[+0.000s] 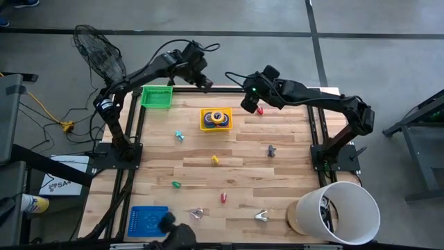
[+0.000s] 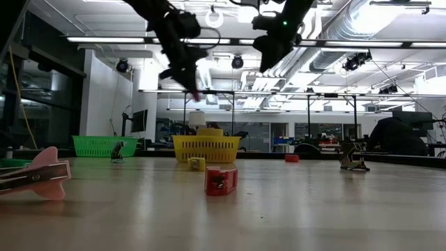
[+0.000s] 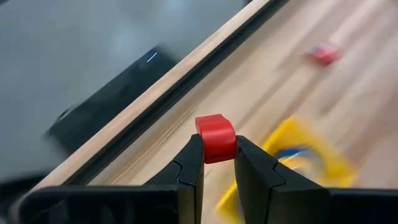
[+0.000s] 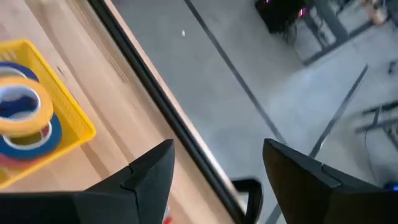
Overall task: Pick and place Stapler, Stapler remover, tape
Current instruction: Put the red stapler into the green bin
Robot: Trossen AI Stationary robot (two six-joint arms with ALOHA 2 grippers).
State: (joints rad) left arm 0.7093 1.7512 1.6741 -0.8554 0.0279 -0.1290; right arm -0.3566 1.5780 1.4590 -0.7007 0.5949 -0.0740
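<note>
red piece (image 3: 216,138) pinched in left gripper (image 3: 217,163), right gripper (image 4: 217,163) spread

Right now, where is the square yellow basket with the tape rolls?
In the high view the square yellow basket sits on the wooden table near its far edge, centre-left, right of the green basket, below both raised grippers.

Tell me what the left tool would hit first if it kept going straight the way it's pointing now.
Probably the yellow basket. The left tool, shut on a small red piece, points down toward the table, and the basket, with tape in it, lies just ahead. Depth is unclear, so it might meet the bare tabletop first.
</note>
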